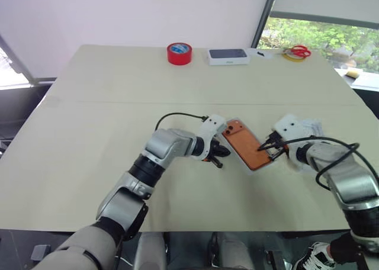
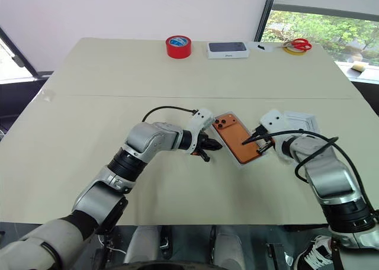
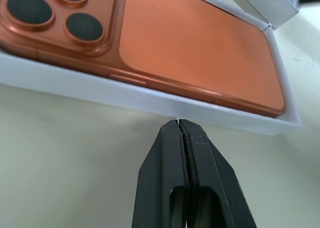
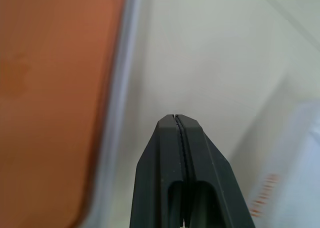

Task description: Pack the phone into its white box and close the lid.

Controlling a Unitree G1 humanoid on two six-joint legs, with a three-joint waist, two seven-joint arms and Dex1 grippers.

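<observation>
Your phone (image 3: pixel 200 53) already lies camera side up inside the white box (image 3: pixel 150 99), which sits on the surface (image 1: pixel 118 104) between your two arms. Both sets of fingers are pressed fully together and hold nothing: the left gripper (image 3: pixel 179 125) points at the box's long wall, its tips just short of the rim, and the right gripper (image 4: pixel 175 119) hangs over bare surface just beside the opposite edge of the box.

Judge the phone as stiff, smooth and slippery, and fairly heavy for the tray, so leave it where it is and push nothing against its glass lenses. The box is thin cardboard, light and easily slid or dented; steady it by its wall rather than squeezing it.

What looks like the lid (image 2: pixel 303 123) lies just behind your right hand. It should be light and a little flexible. Take it by one long rim, with one finger inside and one outside, and keep it level as you carry it.
</observation>
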